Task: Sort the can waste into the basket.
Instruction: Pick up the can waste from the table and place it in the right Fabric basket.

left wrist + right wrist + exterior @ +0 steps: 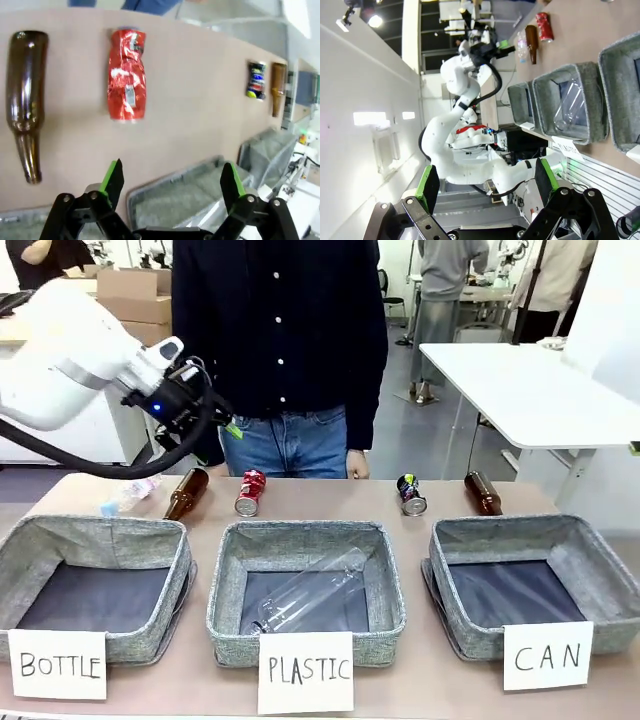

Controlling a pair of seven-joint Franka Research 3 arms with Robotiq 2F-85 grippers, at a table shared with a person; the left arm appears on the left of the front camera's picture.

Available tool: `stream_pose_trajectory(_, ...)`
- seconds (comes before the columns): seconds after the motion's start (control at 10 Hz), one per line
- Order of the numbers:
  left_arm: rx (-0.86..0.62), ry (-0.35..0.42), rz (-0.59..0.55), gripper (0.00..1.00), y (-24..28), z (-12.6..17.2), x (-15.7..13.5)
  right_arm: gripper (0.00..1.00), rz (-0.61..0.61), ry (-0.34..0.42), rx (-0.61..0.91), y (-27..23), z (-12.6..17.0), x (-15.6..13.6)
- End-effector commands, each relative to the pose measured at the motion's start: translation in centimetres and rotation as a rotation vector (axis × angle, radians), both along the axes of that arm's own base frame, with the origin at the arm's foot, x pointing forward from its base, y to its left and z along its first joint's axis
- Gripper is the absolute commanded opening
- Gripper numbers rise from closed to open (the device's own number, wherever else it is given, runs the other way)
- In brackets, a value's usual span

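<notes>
- Your left claw (226,428) hangs raised over the far-left part of the table (330,502), jaws wide apart and holding nothing. The arm reaches in from the left with the wrist tipped down toward the far edge.
- The red can (249,492) lies on the table just below and slightly right of that claw, between a brown bottle (186,493) and the dark can. In the left wrist view it sits ahead of the claw (171,172), a little off centre. Its long axis (126,75) runs near-to-far, so the open jaws already span its narrow width. I judge you need a short shift and a straight descent.
- The dark can (411,494) lies well to the right along the far edge, also lengthwise near-to-far, just beside a second brown bottle (483,493).
- The CAN basket (500,528) stands at the near right with neither can inside. The dark can is just beyond its far-left corner, while the red one must cross over the PLASTIC basket (305,533).
- Your right claw (487,175) is spread open and empty, aimed off to the side rather than down at the table.
</notes>
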State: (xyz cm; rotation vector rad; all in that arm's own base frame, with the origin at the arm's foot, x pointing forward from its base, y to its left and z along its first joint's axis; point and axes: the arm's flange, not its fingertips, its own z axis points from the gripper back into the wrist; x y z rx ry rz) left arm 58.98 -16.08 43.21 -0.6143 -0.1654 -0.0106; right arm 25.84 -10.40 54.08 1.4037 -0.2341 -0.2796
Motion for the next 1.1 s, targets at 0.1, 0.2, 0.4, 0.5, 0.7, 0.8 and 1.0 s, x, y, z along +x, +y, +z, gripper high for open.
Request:
stream_pose_trajectory(0.1,0.146,0.014,0.063,1.0,-3.0,-2.7,4.2,1.0,0.005,-0.031,0.007,-0.1,0.3,0.2)
stream_pose_trajectory(0.2,0.174,0.038,0.049,1.0,-3.8,-4.0,4.7,1.0,0.005,-0.031,0.007,-0.1,0.3,0.2)
stream_pose_trajectory(0.4,0.255,0.059,0.05,1.0,-5.5,-7.2,5.7,1.0,0.005,-0.031,0.007,-0.1,0.3,0.2)
stream_pose_trajectory(0.5,0.265,0.048,0.051,1.0,-6.2,-8.6,5.9,1.0,0.005,-0.031,0.007,-0.1,0.3,0.2)
stream_pose_trajectory(0.7,0.308,0.01,0.054,1.0,-7.1,-10.8,6.2,1.0,0.005,-0.031,0.007,-0.1,0.3,0.2)
stream_pose_trajectory(0.8,0.315,-0.004,0.041,1.0,-7.3,-11.2,6.1,1.0,0.005,-0.031,0.007,-0.1,0.3,0.2)
stream_pose_trajectory(1.0,0.334,-0.043,0.032,1.0,-7.5,-11.5,6.1,1.0,0.005,-0.031,0.007,-0.1,0.3,0.2)
